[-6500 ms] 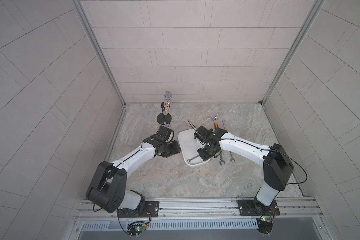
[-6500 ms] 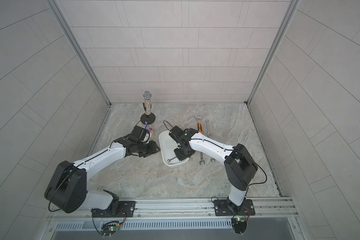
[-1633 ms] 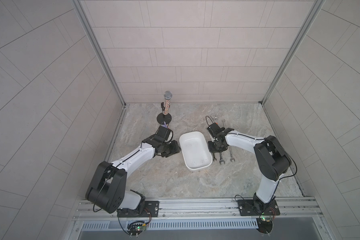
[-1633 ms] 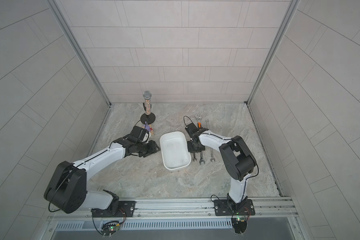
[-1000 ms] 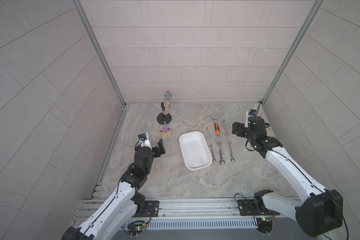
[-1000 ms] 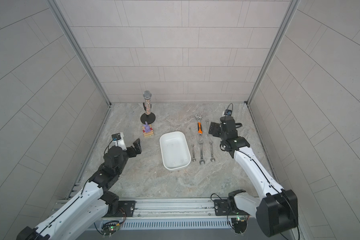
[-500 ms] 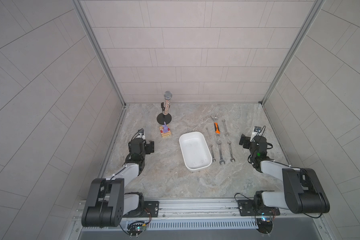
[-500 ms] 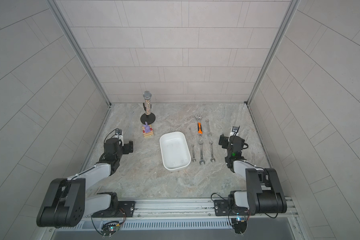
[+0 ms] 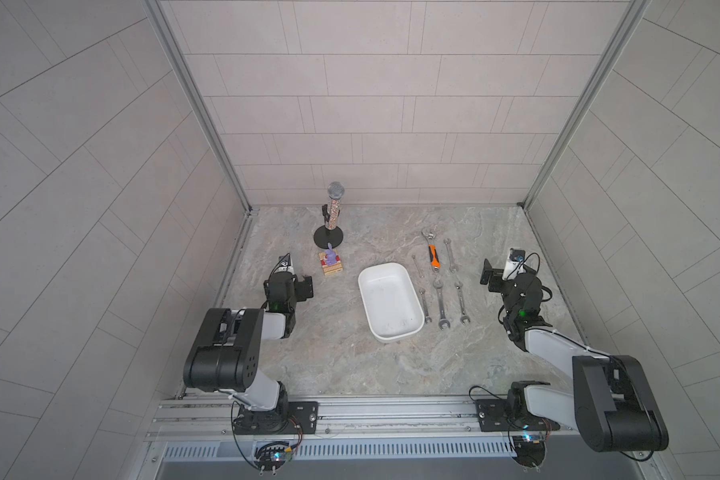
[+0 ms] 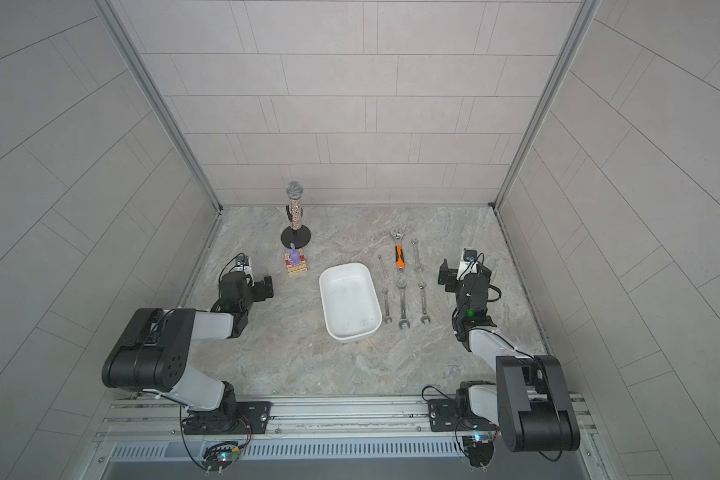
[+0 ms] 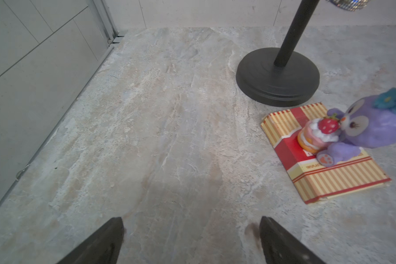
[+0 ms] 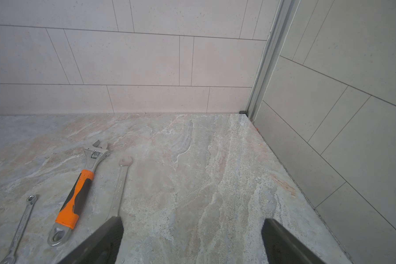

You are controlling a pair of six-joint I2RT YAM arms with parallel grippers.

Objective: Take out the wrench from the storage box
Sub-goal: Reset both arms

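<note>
Centre: storage box (image 9: pixel 387 299); wrenches (image 9: pixel 440 305) in rows just right; microphone stand (image 9: pixel 328 239) behind, left

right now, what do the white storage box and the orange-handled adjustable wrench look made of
Storage box: probably plastic, smooth plain white, moulded rounded corners. Adjustable wrench: bare silvery metal head, likely steel; handle sleeved in orange and black, probably rubber or plastic.
</note>
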